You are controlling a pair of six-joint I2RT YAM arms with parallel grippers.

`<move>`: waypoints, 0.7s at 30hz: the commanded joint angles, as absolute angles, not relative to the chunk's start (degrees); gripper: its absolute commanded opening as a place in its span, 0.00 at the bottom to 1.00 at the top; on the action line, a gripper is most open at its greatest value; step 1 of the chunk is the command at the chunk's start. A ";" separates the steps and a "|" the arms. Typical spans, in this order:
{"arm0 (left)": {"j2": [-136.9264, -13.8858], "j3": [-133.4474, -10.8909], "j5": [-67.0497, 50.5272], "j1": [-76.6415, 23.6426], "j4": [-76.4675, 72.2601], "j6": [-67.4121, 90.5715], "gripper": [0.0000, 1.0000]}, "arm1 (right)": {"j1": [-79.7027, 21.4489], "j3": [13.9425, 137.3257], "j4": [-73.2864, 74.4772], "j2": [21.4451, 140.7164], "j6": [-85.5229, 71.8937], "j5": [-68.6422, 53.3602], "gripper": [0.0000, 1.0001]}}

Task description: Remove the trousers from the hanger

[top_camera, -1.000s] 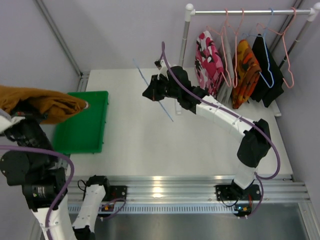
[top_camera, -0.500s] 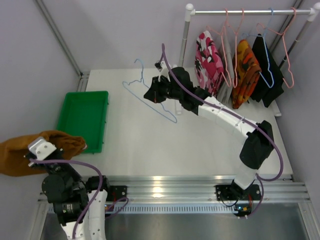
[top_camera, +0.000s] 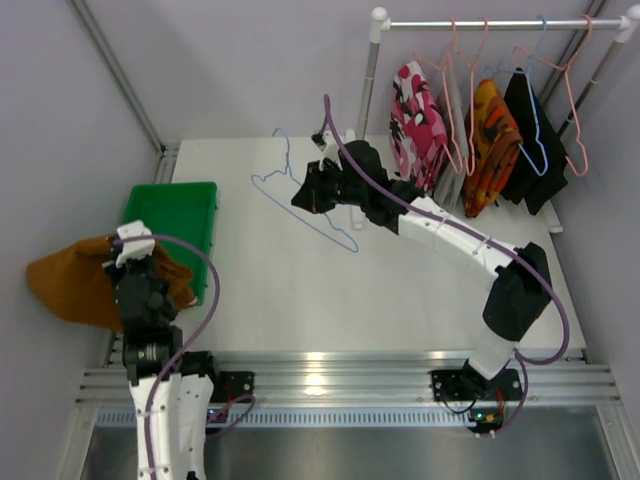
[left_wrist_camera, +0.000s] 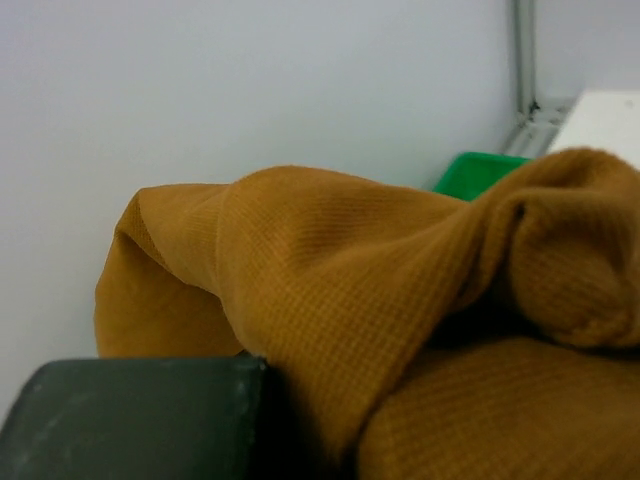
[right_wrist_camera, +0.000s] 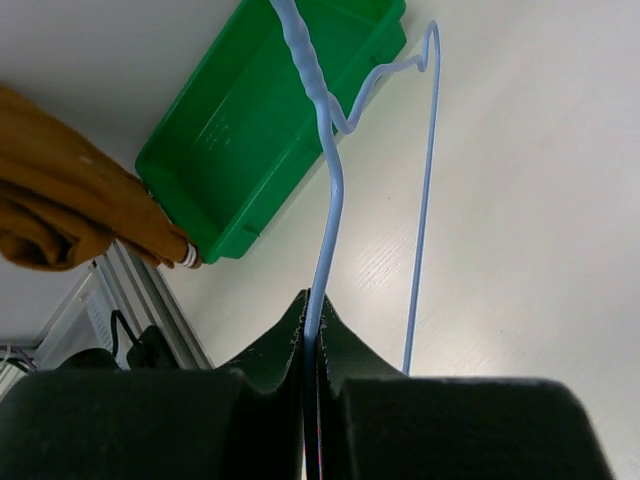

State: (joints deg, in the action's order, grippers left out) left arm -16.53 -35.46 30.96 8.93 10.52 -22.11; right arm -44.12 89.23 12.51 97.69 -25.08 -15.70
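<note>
Trousers status: brown trousers (top_camera: 75, 285) are off the hanger, bunched in the left gripper (top_camera: 140, 268) and hanging out past the left edge of the table (top_camera: 400, 290), touching the near corner of the green tray (top_camera: 165, 200). My read: that arm is lined up to drop them into the tray, but they're not in yet. The left fingertips are buried in cloth, so I can't see them, but the jaws read as pressed together on a fold.

Right gripper (right_wrist_camera: 312, 330) holds the bare blue hanger (right_wrist_camera: 325, 180) up above the table, well apart from the cloth. Probably lifted so the trousers could slide free; the rail (top_camera: 480, 22) looks like the likely return spot. Its jaws are squeezed tight on the wire below the twisted neck and touch nothing else.

Floral trousers (top_camera: 415, 115) hang on the rail at back right, not yet removed.
</note>
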 commanded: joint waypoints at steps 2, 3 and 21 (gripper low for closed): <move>-32.49 -35.07 17.68 8.96 -10.53 -23.64 0.00 | -44.47 89.82 10.99 93.96 -25.93 -16.52 0.00; -39.22 -35.16 16.36 8.96 -15.68 -23.82 0.00 | -44.47 90.17 10.99 94.04 -26.01 -16.61 0.00; -82.81 -56.15 -4.83 9.93 5.25 -12.49 0.99 | -42.01 91.23 15.29 77.89 -20.75 -19.25 0.00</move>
